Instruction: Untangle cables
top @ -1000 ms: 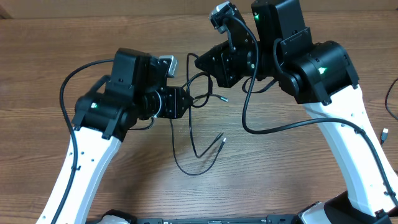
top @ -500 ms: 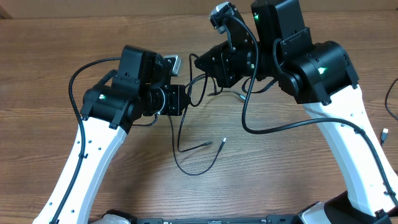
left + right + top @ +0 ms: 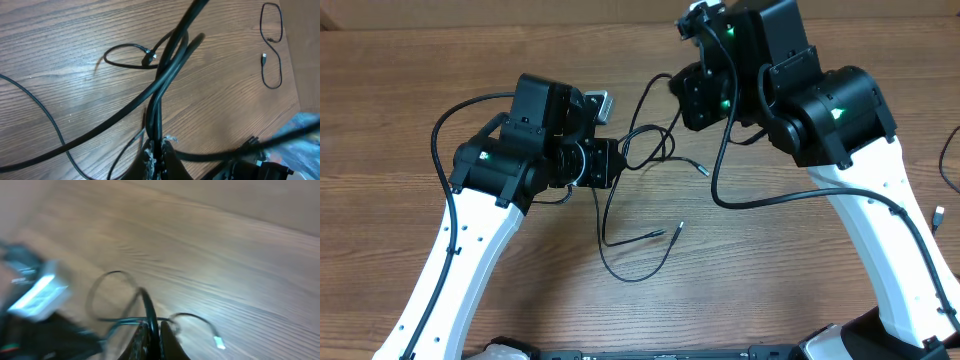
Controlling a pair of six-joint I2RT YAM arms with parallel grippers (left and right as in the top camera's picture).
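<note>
Here the left gripper [image 3: 618,163] and the right gripper [image 3: 677,88] are each clamped on the cables [image 3: 640,150], apparently so that moving apart can loosen them.

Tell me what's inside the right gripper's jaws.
The right gripper is shut on one thin black cable, seen in its wrist view. Overhead, the gripper body covers the pinch point.

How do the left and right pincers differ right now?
The left pincer grips the cables at their left side; the right pincer grips farther back and to the right. The left pincer faces right, the right pincer faces left. Both are shut on cables.
</note>
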